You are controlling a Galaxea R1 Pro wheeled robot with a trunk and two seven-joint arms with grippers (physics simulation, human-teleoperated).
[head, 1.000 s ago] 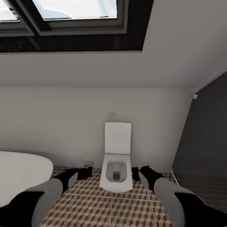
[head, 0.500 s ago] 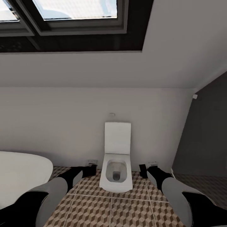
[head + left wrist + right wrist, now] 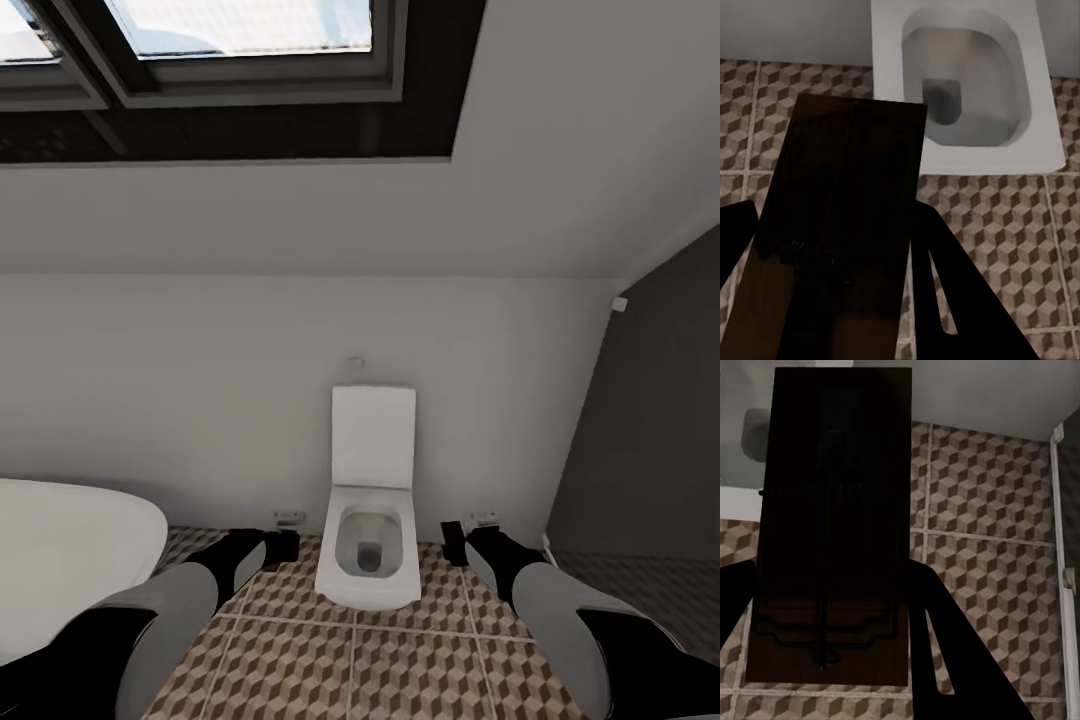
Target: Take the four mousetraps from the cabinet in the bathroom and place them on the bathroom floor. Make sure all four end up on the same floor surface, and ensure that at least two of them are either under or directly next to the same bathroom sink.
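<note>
Between both arms, a white toilet (image 3: 368, 545) stands on the bathroom floor (image 3: 400, 670); each tool, left (image 3: 832, 247) and right (image 3: 832, 547), pinches a mousetrap.

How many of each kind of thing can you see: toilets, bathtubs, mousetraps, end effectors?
toilet: 1
bathtub: 1
mousetraps: 2 (left mousetrap, right mousetrap)
end effectors: 2 (left end effector, right end effector)
Total: 6

White toilet (image 3: 368, 520) against pale wall (image 3: 180, 400), skylight (image 3: 230, 40) overhead; white bathtub (image 3: 70, 560) nearby, cube-patterned tiles (image 3: 380, 670)
</note>
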